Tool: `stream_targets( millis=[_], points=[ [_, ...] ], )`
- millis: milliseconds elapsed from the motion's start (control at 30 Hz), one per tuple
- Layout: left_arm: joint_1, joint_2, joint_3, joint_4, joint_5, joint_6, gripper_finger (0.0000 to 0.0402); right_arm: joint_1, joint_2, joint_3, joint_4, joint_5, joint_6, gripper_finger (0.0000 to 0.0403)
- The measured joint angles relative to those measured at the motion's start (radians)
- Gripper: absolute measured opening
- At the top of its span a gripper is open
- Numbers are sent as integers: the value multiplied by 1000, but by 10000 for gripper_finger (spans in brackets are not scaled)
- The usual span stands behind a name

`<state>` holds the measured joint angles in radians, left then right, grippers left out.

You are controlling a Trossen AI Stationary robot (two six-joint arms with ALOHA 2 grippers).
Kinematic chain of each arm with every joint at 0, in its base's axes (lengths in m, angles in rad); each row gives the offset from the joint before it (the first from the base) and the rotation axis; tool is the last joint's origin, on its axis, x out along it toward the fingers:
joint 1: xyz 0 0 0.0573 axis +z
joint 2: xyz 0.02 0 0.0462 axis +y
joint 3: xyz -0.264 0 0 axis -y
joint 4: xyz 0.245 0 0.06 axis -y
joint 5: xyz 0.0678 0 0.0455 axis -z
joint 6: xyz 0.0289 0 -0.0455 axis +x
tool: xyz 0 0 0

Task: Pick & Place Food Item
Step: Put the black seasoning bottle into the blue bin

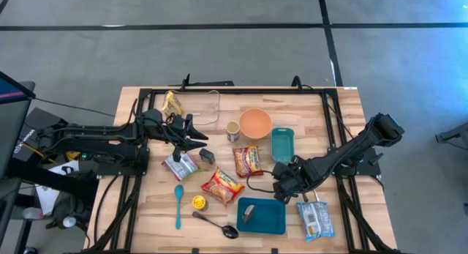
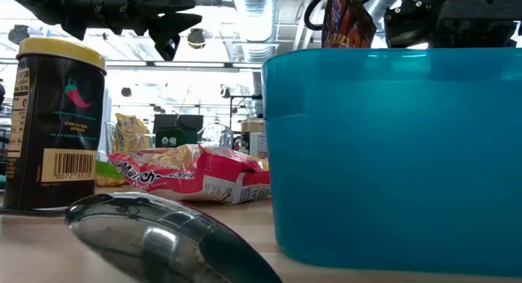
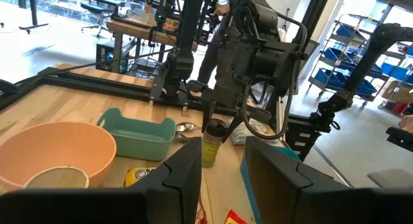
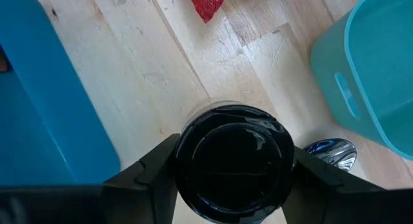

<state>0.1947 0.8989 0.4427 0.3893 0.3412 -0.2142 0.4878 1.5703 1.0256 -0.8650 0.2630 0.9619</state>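
Right gripper (image 4: 229, 169) straddles a black-capped jar (image 4: 233, 162) standing on the worktop (image 4: 161, 69) beside the blue tray (image 4: 39, 101), grip not yet firm; off-centre closing risks tipping it.
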Motion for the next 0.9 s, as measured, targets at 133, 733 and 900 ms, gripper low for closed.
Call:
stream_targets(
  millis=[133,733,900],
  points=[
    [0,0,0,0,0,0,115,0,0,0,0,0,-1,196],
    [0,0,0,0,0,0,115,3,0,234,-201,96,-114,196],
    [0,0,0,0,0,0,115,-5,0,301,-250,132,-174,196]
  ],
)
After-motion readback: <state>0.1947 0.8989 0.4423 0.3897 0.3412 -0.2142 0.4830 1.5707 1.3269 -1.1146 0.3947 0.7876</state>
